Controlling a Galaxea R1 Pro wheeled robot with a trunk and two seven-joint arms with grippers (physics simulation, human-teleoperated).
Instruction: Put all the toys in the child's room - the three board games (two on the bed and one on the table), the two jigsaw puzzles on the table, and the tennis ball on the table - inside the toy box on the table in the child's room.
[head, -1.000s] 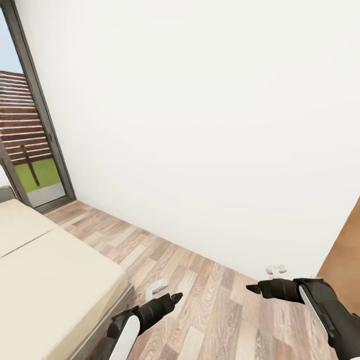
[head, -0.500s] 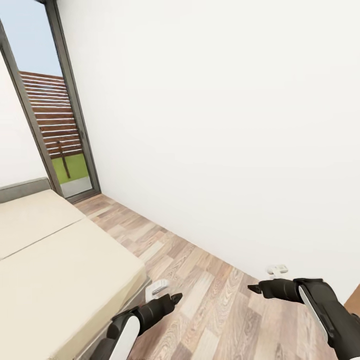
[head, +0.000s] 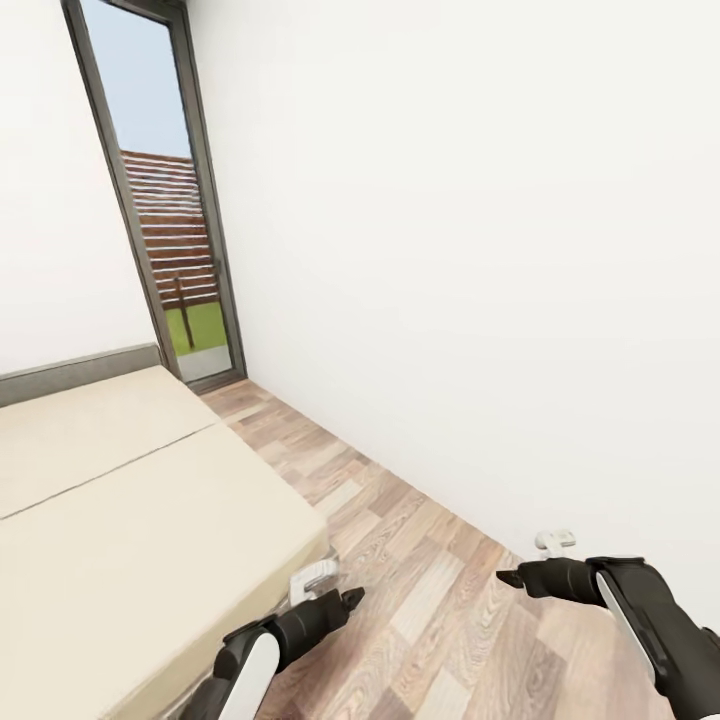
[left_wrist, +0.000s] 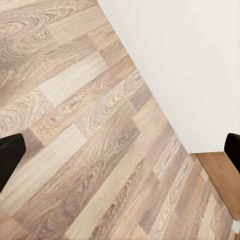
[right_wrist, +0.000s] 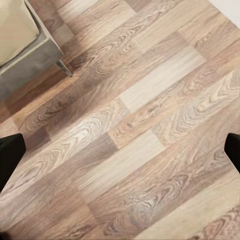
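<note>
Left hand (head: 352, 598): fingers spread wide in the left wrist view, grasping nothing, held low over the floor (head: 420, 590) just off the bed (head: 130, 520) corner. Right hand (head: 508, 577): likewise released and empty, over the floor near the wall (head: 450, 250).

The bed lies to the left of both hands, so the left hand is nearer; its long axis runs away toward the glass door (head: 170, 220). The visible mattress carries no board games: count zero of three. Puzzles, ball, toy box and tabletop: none in frame. Judgement: the robot must turn further to locate them.

Camera pan left, toward bed (head: 130, 500)
</note>
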